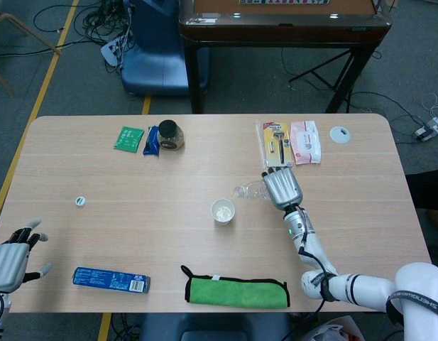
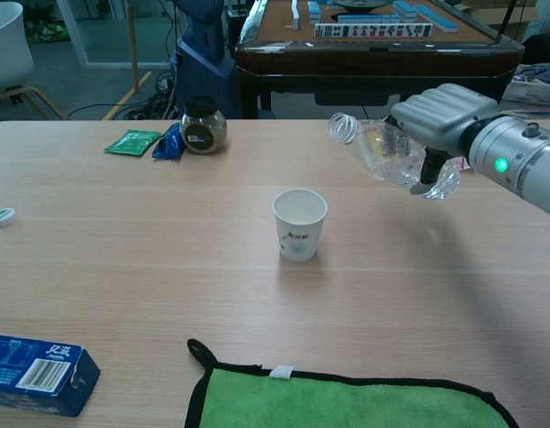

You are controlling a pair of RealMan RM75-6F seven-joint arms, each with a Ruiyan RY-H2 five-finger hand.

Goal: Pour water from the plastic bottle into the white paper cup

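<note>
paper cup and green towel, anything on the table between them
Nothing: bare tabletop separates the white paper cup from the green towel, clearest in the chest view.

Plastic bottle (image 2: 390,153) partly hidden under right hand (image 2: 435,125); cup (image 1: 223,211) contents indiscernible.

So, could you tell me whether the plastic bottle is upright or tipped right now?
Tipped. The right hand holds the bottle nearly on its side, open mouth pointing left and raised, beside the cup, not over it.

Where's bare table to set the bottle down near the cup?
Bare wood lies right of the white paper cup, under the right hand holding the plastic bottle, down to the green cloth. Also left of the cup toward the bottle cap. Crowded: the far edge, by the jar and razor pack.
</note>
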